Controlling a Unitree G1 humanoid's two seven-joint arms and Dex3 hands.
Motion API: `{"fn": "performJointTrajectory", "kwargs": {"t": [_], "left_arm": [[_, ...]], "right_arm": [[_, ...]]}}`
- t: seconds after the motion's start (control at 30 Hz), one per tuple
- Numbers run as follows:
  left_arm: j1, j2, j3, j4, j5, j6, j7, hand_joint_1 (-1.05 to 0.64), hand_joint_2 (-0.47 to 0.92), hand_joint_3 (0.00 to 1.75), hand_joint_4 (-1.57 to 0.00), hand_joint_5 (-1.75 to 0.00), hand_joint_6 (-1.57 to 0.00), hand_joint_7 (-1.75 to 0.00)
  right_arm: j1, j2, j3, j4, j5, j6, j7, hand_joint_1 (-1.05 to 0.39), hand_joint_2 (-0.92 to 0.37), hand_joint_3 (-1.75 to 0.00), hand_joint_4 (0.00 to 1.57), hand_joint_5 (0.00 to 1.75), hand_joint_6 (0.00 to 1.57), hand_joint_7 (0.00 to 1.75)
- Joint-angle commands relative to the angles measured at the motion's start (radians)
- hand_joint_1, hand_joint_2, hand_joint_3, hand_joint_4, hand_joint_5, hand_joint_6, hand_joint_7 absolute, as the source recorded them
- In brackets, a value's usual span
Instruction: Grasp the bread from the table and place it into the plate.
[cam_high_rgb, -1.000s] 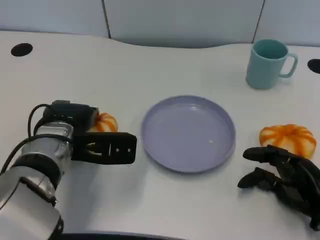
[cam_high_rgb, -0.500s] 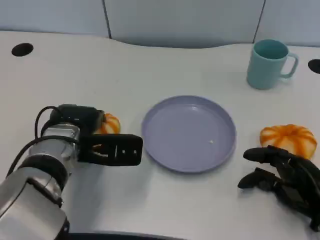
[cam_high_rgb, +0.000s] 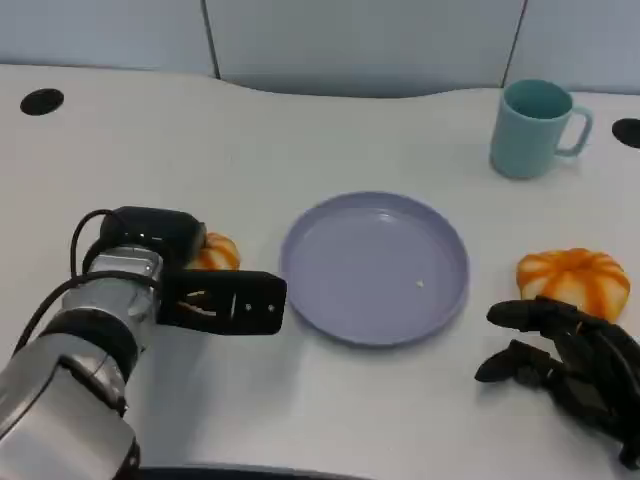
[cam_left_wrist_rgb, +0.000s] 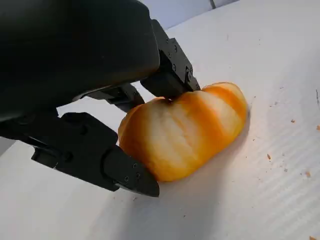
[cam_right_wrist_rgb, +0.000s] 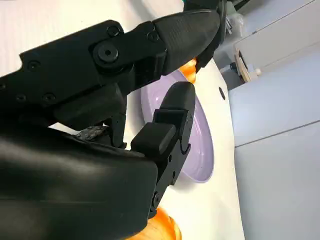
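My left hand (cam_high_rgb: 215, 300) sits near the table's (cam_high_rgb: 300, 130) front left, its black fingers (cam_left_wrist_rgb: 125, 172) open around a bread roll (cam_left_wrist_rgb: 182, 130), orange with pale stripes, which rests on the white surface just left of the plate (cam_high_rgb: 375, 265). The lavender plate lies at the table's middle. My right hand (cam_high_rgb: 560, 355) rests near the front right edge, fingers apart and holding nothing. A second striped roll (cam_high_rgb: 575, 278) lies just behind it. A teal mug (cam_high_rgb: 535, 128) stands toward the back right corner.
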Motion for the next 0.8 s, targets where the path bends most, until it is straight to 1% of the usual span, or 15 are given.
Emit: {"fn": "performJointTrajectory", "kwargs": {"t": [0.03, 0.13, 0.2, 0.23, 0.27, 0.33, 0.4, 0.43, 0.47, 0.5, 0.6, 0.67, 0.73, 0.77, 0.8], "left_arm": [[0.058, 0.023, -0.027, 0.028, 0.019, -0.004, -0.013, -0.33, 0.89, 0.01, -0.84, -0.69, -1.07, -0.01], [0.071, 0.032, -0.043, 0.031, 0.029, -0.009, -0.005, -0.36, 0.87, 0.0, -0.89, -0.77, -1.12, -0.02], [0.077, 0.035, -0.047, 0.03, 0.03, -0.012, 0.016, -0.35, 0.87, 0.01, -0.86, -0.78, -1.11, -0.01], [0.079, 0.037, -0.041, 0.029, 0.023, -0.014, 0.026, -0.34, 0.9, 0.05, -0.81, -0.88, -1.04, -0.01], [0.081, 0.037, -0.033, 0.028, 0.014, -0.017, 0.037, -0.35, 0.91, 0.12, -0.77, -0.91, -1.01, -0.01], [0.082, 0.04, -0.03, 0.027, 0.011, -0.023, 0.061, -0.36, 0.92, 0.2, -0.75, -1.02, -0.98, -0.01], [0.079, 0.045, -0.035, 0.025, 0.017, -0.037, 0.09, -0.37, 0.92, 0.19, -0.74, -1.12, -1.01, -0.02], [0.078, 0.046, -0.035, 0.023, 0.018, -0.044, 0.105, -0.38, 0.92, 0.18, -0.73, -1.27, -1.04, -0.02], [0.076, 0.048, -0.034, 0.022, 0.018, -0.05, 0.113, -0.37, 0.92, 0.18, -0.72, -1.35, -1.04, -0.02], [0.071, 0.05, -0.035, 0.022, 0.018, -0.056, 0.117, -0.36, 0.92, 0.19, -0.7, -1.39, -1.05, -0.02], [0.059, 0.055, -0.035, 0.018, 0.021, -0.067, 0.151, -0.35, 0.92, 0.21, -0.72, -1.39, -1.08, -0.03], [0.049, 0.059, -0.033, 0.016, 0.019, -0.078, 0.165, -0.34, 0.92, 0.2, -0.7, -1.63, -1.12, -0.05], [0.037, 0.065, -0.032, 0.013, 0.019, -0.094, 0.177, -0.33, 0.92, 0.23, -0.7, -1.72, -1.16, -0.07], [0.034, 0.069, -0.029, 0.01, 0.017, -0.108, 0.19, -0.32, 0.92, 0.22, -0.72, -1.73, -1.11, -0.26], [0.027, 0.073, -0.028, 0.007, 0.016, -0.119, 0.198, -0.3, 0.92, 0.2, -0.75, -1.74, -0.91, -0.81]], "right_arm": [[0.04, -0.003, 0.001, -0.009, 0.002, 0.039, -0.011, -0.38, -0.92, -0.07, 0.64, 1.08, 0.79, 0.57], [0.054, 0.001, 0.002, -0.04, 0.006, 0.05, -0.015, -0.38, -0.92, -0.07, 0.65, 1.07, 0.79, 0.57], [0.059, 0.001, 0.004, -0.048, 0.005, 0.044, -0.01, -0.38, -0.92, -0.09, 0.64, 1.07, 0.78, 0.57], [0.059, 0.001, 0.003, -0.045, 0.005, 0.043, -0.008, -0.38, -0.92, -0.11, 0.63, 1.07, 0.78, 0.57], [0.057, 0.0, 0.003, -0.04, 0.005, 0.043, -0.007, -0.38, -0.92, -0.11, 0.63, 1.08, 0.78, 0.58], [0.057, 0.001, 0.002, -0.04, 0.004, 0.043, -0.013, -0.39, -0.92, -0.1, 0.63, 1.08, 0.78, 0.58], [0.055, 0.004, 0.0, -0.037, 0.005, 0.046, -0.022, -0.39, -0.92, -0.08, 0.64, 1.08, 0.79, 0.59], [0.054, 0.004, 0.0, -0.037, 0.005, 0.05, -0.026, -0.39, -0.92, -0.07, 0.65, 1.08, 0.8, 0.59], [0.053, 0.005, 0.0, -0.037, 0.006, 0.055, -0.029, -0.39, -0.92, -0.06, 0.66, 1.08, 0.8, 0.58], [0.053, 0.005, 0.0, -0.039, 0.007, 0.056, -0.029, -0.39, -0.92, -0.06, 0.66, 1.08, 0.8, 0.58], [0.056, 0.004, 0.007, -0.045, 0.002, 0.049, -0.032, -0.4, -0.92, -0.09, 0.66, 1.07, 0.8, 0.57], [0.057, 0.005, 0.01, -0.045, 0.001, 0.044, -0.032, -0.42, -0.92, -0.1, 0.65, 1.06, 0.8, 0.57], [0.056, 0.006, 0.011, -0.046, 0.003, 0.044, -0.033, -0.41, -0.92, -0.1, 0.65, 1.06, 0.8, 0.56], [0.057, 0.006, 0.013, -0.048, 0.003, 0.046, -0.034, -0.41, -0.92, -0.1, 0.65, 1.06, 0.8, 0.56], [0.057, 0.006, 0.015, -0.047, 0.001, 0.042, -0.035, -0.42, -0.92, -0.1, 0.66, 1.06, 0.8, 0.56]]}}
